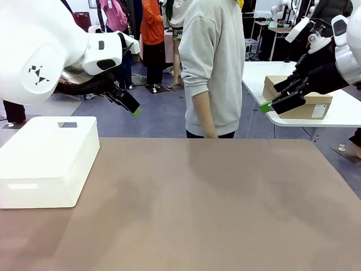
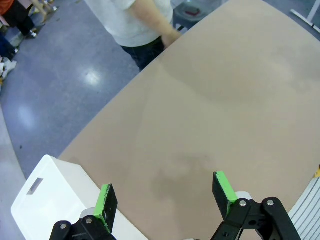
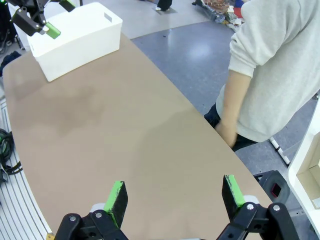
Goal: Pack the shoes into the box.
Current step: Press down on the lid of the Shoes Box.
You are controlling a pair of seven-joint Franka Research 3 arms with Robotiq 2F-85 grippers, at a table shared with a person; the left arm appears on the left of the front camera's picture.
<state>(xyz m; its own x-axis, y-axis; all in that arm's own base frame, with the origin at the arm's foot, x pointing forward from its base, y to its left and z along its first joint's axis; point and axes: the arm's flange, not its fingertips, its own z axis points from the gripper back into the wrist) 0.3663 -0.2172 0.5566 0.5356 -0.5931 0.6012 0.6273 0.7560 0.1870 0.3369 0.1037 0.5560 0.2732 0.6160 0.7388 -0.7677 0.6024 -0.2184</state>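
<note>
brown table holds unlabelled white box.

White arms w/ black triangle logo, black jaws w/ green pads; person in grey sweatshirt.

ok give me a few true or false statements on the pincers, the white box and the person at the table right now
1. Both pincers are open and hold nothing. True: the left pincer and the right pincer each have their pads spread wide with just bare table beyond them.
2. The white box sits on the robot's right side of the table. False: it sits on the robot's left side.
3. A person in a light grey sweatshirt stands at the far edge of the table. True.
4. The left pincer is resting on top of the white box. False: it hangs in the air above and to the right of it.
5. The person is holding a pair of shoes. False: no shoes are in the person's hand.
</note>
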